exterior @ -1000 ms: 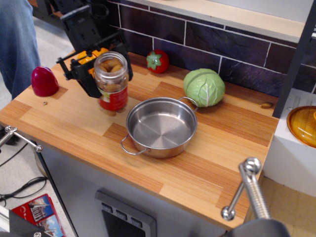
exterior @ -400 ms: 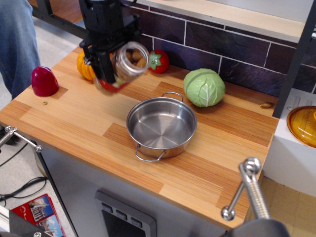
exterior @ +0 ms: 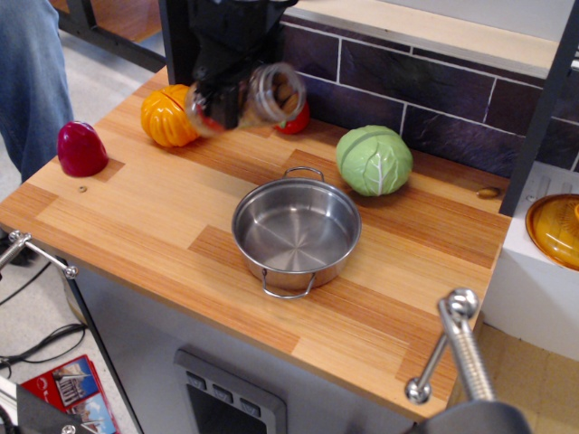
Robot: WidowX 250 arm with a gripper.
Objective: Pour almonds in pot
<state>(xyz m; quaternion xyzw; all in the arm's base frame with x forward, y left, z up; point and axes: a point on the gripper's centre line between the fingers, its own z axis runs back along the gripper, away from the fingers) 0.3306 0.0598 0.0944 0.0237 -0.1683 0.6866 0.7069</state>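
Almonds (exterior: 286, 89) sit inside a clear jar (exterior: 246, 97) held in the air, above the rear of the table (exterior: 136, 212) and short of the pot (exterior: 296, 231), which stands at mid-table with nothing in it. Largest item first: the table carries the pot, a green cabbage toy (exterior: 374, 160) just behind and to the right of it, an orange pumpkin toy (exterior: 167, 116) at rear left, a dark red dome-shaped object (exterior: 81, 148) near the left edge, and a red tomato toy (exterior: 297, 119) partly hidden behind the jar. The hand (exterior: 226, 95) is clamped on the jar body; its fingers are not separately discernible.

Change noted: a second ago the jar was upright, just above the table left of the pot; it is now raised and tipped close to horizontal, mouth facing right. The pot has also turned, its near handle moving from front left to front centre. Judgement: pouring has not started; the mouth must travel forward over the pot first.
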